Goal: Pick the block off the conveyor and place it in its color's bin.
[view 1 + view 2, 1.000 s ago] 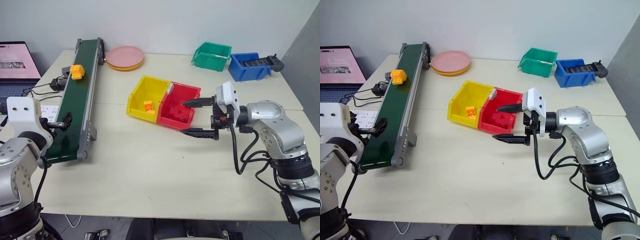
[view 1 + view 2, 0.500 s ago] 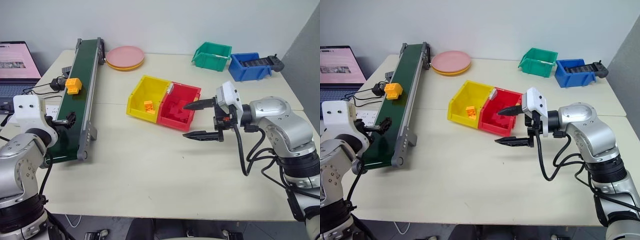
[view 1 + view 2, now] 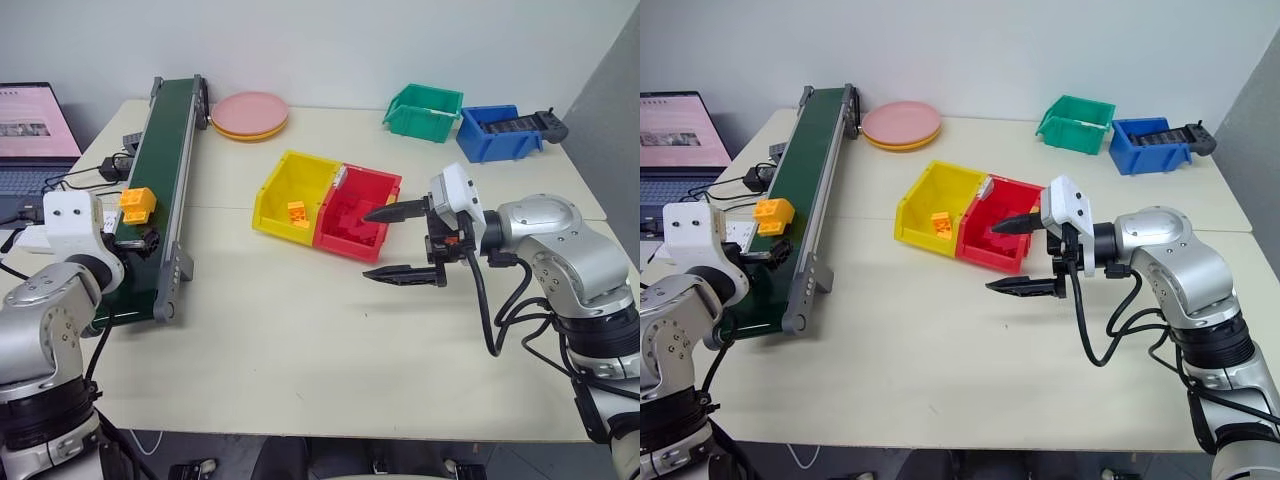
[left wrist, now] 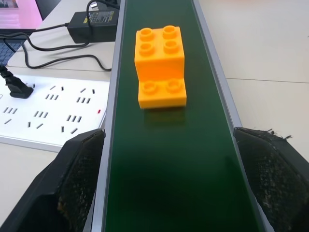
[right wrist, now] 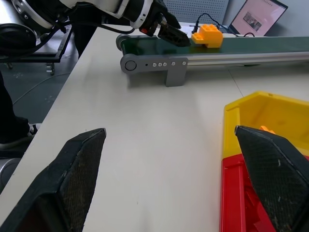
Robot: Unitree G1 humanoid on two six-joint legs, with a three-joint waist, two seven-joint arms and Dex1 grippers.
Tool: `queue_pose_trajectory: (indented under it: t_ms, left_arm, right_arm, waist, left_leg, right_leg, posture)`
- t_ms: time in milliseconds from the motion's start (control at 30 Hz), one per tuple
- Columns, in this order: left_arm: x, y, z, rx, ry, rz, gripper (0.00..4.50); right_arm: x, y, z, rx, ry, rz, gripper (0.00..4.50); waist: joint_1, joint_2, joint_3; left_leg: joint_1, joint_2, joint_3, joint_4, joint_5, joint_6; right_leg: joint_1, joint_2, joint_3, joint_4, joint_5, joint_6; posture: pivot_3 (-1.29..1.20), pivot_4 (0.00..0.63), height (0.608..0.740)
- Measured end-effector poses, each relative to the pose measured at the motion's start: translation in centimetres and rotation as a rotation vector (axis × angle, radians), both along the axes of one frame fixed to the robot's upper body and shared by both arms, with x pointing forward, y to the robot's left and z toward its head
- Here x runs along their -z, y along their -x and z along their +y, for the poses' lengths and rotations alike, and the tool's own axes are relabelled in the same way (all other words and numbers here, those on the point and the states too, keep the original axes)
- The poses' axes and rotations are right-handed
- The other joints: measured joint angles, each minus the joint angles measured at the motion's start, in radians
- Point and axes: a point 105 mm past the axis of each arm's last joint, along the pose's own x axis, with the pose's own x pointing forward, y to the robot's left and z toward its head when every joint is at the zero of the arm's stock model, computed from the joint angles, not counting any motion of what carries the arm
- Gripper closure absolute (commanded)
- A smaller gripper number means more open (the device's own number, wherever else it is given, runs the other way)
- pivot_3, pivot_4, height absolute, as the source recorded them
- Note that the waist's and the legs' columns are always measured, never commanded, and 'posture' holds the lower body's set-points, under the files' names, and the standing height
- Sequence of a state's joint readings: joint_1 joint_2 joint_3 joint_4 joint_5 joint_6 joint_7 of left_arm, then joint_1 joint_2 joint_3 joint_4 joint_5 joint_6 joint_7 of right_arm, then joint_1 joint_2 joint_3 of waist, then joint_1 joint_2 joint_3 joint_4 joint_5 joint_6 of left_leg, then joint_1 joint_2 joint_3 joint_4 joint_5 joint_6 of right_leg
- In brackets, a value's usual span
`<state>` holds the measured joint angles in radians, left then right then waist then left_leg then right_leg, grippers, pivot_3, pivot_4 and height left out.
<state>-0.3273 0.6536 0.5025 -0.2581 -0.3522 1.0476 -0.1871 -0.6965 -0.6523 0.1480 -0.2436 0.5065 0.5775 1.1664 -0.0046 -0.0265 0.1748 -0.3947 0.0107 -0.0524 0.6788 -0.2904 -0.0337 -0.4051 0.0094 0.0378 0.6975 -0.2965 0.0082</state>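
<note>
Left wrist view, item one: the block (image 4: 161, 66), yellow-orange, studded, stepped in shape, standing on the dark green belt of the conveyor (image 4: 183, 154), centred between the grey rails and just ahead of my left jaws (image 4: 176, 179).

Change noted: a second ago the block rode well up the belt, far from my left arm; it has since travelled down the belt toward me and now sits near my left jaws (image 3: 148, 240), which have come slightly lower over the near end of the conveyor (image 3: 165, 180).

State of left jaws: spread fully, released, one finger (image 4: 72, 188) outside each rail, nothing between them.

State of right jaws (image 3: 400, 243): spread wide, empty, hovering beside the red bin (image 3: 358, 212), much as before.

Destination: the bin (image 3: 292, 190), yellow, on the bench (image 3: 300, 340), touching the red one, one small orange brick already inside.

Reading: the block is nearly within reach; I judge the grasp is the next step, timed to its arrival.
</note>
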Motion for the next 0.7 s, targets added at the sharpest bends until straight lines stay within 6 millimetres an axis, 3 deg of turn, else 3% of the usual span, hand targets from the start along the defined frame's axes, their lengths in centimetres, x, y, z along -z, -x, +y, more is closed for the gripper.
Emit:
queue_pose_trajectory:
  t_ms: [200, 300, 667, 700]
  left_arm:
    - [0.9, -0.5, -0.5, 0.013, 0.01, 0.025, 0.05]
    - [1.1, -0.5, -0.5, 0.007, 0.013, 0.03, 0.41]
    - [2.5, 2.5, -1.4, -0.069, 0.064, 0.046, 2.94]
    - [2.6, 2.8, -1.4, -0.075, 0.062, 0.049, 2.96]
  right_arm:
    - [-0.1, 0.3, 0.2, -0.007, -0.01, -0.004, 0.0]
    - [-0.1, 0.5, 0.2, -0.013, -0.013, 0.001, 0.0]
    - [-0.5, 0.9, 0.1, -0.057, -0.002, -0.003, 0.0]
    - [-0.6, 0.9, 0.1, -0.061, -0.001, -0.008, 0.0]
  waist:
    - [0.0, 0.0, 0.0]
    - [0.0, 0.0, 0.0]
    - [-0.003, 0.0, 0.0]
    - [-0.003, 0.0, 0.0]
  left_leg:
    - [0.0, 0.0, 0.0, 0.0, 0.0, 0.0]
    - [0.0, 0.0, 0.0, 0.0, 0.0, 0.0]
    - [0.001, 0.0, 0.0, 0.0, 0.0, 0.0]
    - [0.001, 0.0, 0.0, 0.0, 0.0, 0.0]
  right_leg:
    - [0.0, 0.0, 0.0, 0.0, 0.0, 0.0]
    - [0.0, 0.0, 0.0, 0.0, 0.0, 0.0]
    - [0.0, 0.0, 0.0, 0.001, 0.0, 0.0]
    - [0.0, 0.0, 0.0, 0.001, 0.0, 0.0]
  posture:
    - [0.0, 0.15, 0.74]
    - [0.0, 0.15, 0.74]
    - [0.0, 0.15, 0.74]
    - [0.0, 0.15, 0.74]
